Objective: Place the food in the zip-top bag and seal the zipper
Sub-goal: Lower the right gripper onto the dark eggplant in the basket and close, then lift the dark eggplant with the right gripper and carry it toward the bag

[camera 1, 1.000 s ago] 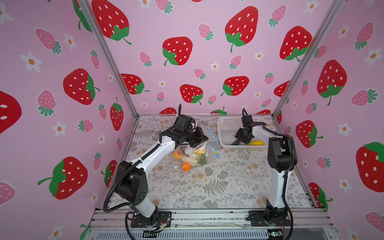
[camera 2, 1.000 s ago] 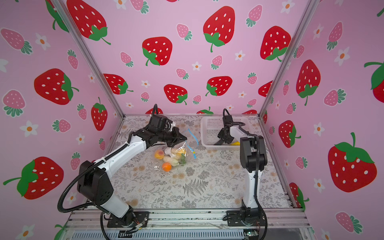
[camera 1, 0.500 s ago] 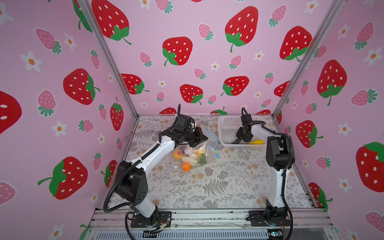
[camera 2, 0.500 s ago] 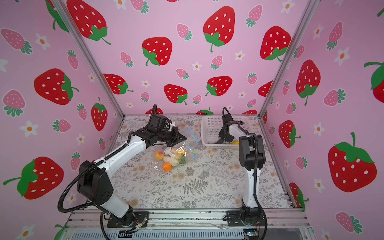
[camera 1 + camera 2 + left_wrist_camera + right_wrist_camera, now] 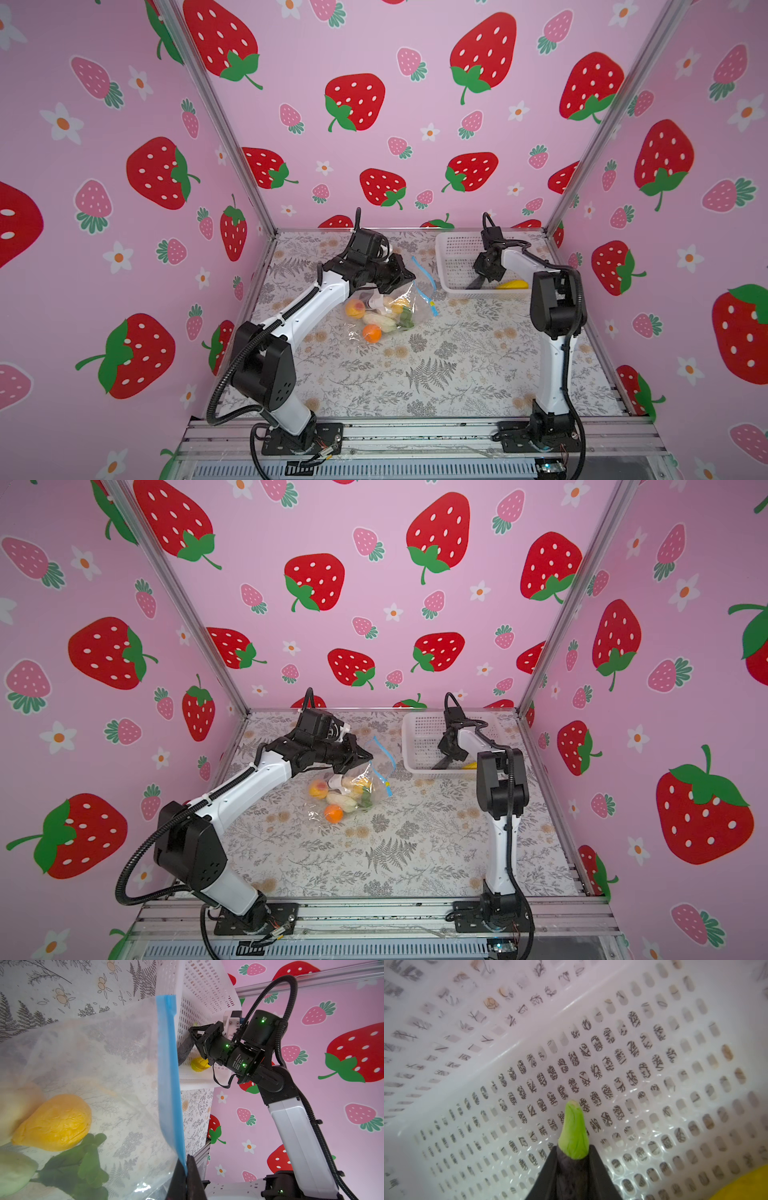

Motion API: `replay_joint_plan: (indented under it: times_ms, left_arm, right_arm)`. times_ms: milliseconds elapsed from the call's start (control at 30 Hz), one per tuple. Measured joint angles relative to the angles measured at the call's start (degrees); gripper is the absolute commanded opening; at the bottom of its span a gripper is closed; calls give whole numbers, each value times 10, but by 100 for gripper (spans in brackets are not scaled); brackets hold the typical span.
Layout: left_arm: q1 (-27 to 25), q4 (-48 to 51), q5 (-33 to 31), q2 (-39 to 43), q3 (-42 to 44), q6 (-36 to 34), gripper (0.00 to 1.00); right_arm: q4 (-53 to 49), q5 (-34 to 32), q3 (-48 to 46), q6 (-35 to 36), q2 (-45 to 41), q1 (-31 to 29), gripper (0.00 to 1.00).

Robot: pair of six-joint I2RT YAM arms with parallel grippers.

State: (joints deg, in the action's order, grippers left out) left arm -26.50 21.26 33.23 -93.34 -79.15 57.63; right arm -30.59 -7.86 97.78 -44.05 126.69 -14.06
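Far right, inside the white basket [image 5: 455,253], the right gripper [image 5: 573,1147], jaws narrowed, pinches the eggplant [image 5: 571,1167] near its stem end; it may swing and slip out. Left gripper [image 5: 185,1169], fully shut, holds the zip-top bag [image 5: 104,1053] by its zipper [image 5: 168,1084] at centre.

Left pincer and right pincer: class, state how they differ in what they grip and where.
Left pincer grips the bag's blue zipper strip; right pincer grips a dark, green-stemmed vegetable. Left pincer is over the table; right pincer reaches inside the white basket. Both are closed on something.
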Motion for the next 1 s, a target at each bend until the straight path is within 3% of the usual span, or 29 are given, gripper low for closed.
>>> replay_joint_plan:
  times_ms: [600, 1000]
  left_arm:
    - [0, 0, 0, 0, 0, 0, 0]
    - [0, 0, -2, 0, 1, 0, 0]
  right_arm:
    - [1, 6, 0, 2, -5, 0, 21]
    - [0, 8, 17, -11, -54, -3, 22]
